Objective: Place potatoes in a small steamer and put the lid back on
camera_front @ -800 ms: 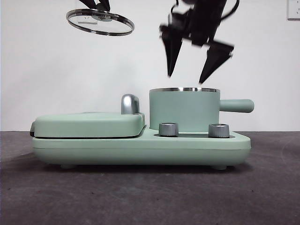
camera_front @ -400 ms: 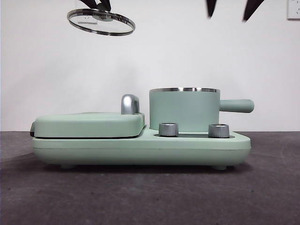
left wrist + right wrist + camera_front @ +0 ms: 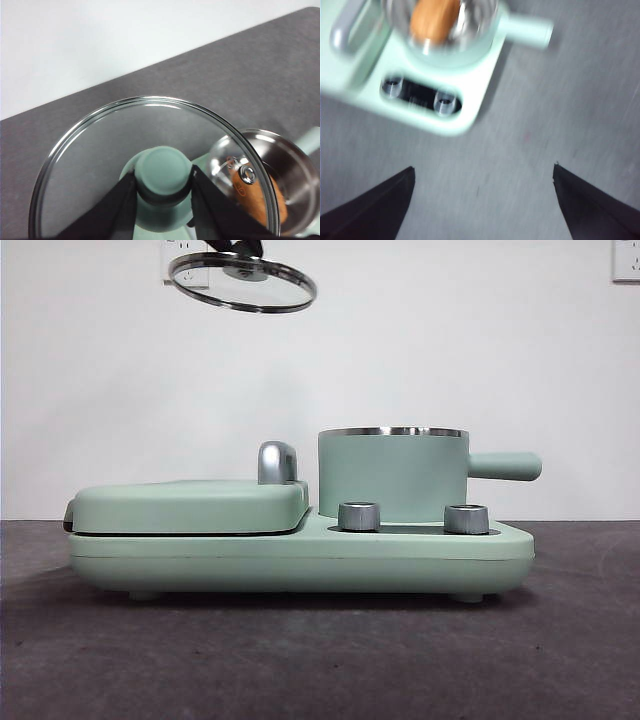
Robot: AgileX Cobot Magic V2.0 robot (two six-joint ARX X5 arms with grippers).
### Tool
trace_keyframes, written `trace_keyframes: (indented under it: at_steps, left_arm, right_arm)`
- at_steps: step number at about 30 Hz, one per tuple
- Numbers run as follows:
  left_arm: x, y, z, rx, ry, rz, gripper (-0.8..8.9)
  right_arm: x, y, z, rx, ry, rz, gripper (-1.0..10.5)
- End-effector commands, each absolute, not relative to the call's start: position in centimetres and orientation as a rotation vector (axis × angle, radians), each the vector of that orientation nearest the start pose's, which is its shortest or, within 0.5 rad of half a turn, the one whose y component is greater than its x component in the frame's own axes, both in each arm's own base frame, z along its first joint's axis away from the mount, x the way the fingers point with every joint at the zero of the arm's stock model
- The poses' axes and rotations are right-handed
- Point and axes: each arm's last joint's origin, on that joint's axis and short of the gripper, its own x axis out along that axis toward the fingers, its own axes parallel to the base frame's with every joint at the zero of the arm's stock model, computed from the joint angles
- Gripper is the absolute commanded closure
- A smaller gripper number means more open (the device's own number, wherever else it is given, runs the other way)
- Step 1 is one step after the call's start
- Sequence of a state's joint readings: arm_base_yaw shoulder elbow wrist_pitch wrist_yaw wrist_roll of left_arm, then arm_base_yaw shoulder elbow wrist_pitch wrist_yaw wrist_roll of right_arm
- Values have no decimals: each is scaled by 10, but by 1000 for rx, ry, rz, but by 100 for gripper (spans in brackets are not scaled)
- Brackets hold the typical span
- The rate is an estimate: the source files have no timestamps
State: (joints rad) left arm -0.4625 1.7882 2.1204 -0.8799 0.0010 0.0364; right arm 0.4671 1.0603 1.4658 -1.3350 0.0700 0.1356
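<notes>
The clear glass lid (image 3: pixel 242 282) hangs high above the griddle, left of the steamer, tilted slightly. My left gripper (image 3: pixel 162 172) is shut on its mint green knob (image 3: pixel 164 165), and only its black tip (image 3: pixel 240 246) shows in the front view. The mint green steamer (image 3: pixel 392 475) stands uncovered on the appliance base, its stubby handle (image 3: pixel 505 465) pointing right. The orange-brown potato (image 3: pixel 434 17) lies inside the steamer (image 3: pixel 470 35); the left wrist view shows the potato (image 3: pixel 280 210) there too. My right gripper (image 3: pixel 482 200) is open and empty, high over the table, out of the front view.
The flat mint green griddle (image 3: pixel 190 505) with its chrome handle (image 3: pixel 277 462) sits closed left of the steamer on the same base (image 3: pixel 300 555). Two steel dials (image 3: pixel 359 516) (image 3: pixel 466 518) stand on the base's front. A dark grey tabletop (image 3: pixel 320 660) surrounds it.
The right gripper has risen from above the steamer and left the front view. The lid, held by the left gripper, has shifted right toward the steamer.
</notes>
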Motion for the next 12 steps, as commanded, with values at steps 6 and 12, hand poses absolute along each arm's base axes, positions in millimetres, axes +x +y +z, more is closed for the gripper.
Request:
trace_keyframes:
  at_steps: [6, 12]
  left_arm:
    - [331, -197, 443, 175, 522, -536, 801]
    - [335, -227, 420, 209, 578, -593, 800]
  right_arm:
    - [73, 43, 362, 26, 709, 480, 507]
    - [43, 26, 334, 103, 640, 476, 507]
